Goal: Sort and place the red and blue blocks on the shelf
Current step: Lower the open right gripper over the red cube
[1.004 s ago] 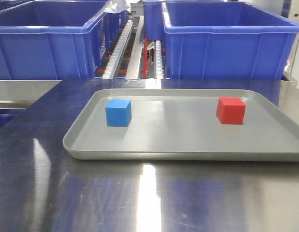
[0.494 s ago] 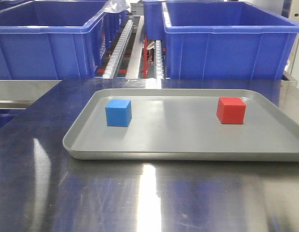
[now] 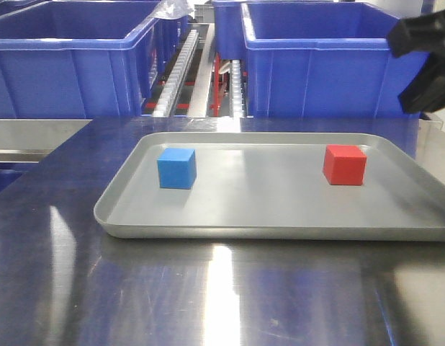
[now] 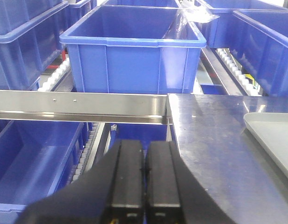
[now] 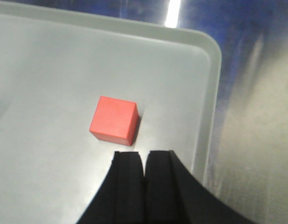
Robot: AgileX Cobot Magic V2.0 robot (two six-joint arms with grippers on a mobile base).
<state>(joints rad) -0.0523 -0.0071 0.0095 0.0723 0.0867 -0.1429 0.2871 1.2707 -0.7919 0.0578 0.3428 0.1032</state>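
Observation:
The blue block sits on the left side of the grey tray, and the red block sits on its right side. My right gripper hovers over the tray, shut and empty, with the red block just ahead and slightly left of its tips. In the front view a dark part of my right arm shows at the top right, above the red block. My left gripper is shut and empty, held off the table's left edge, facing the shelf.
Large blue bins stand on the shelf behind the tray, with roller rails between them. A lower blue bin lies under the steel rail. The steel tabletop extends in front of the tray.
My right arm has come into the front view at the top right. Both blocks lie where they were.

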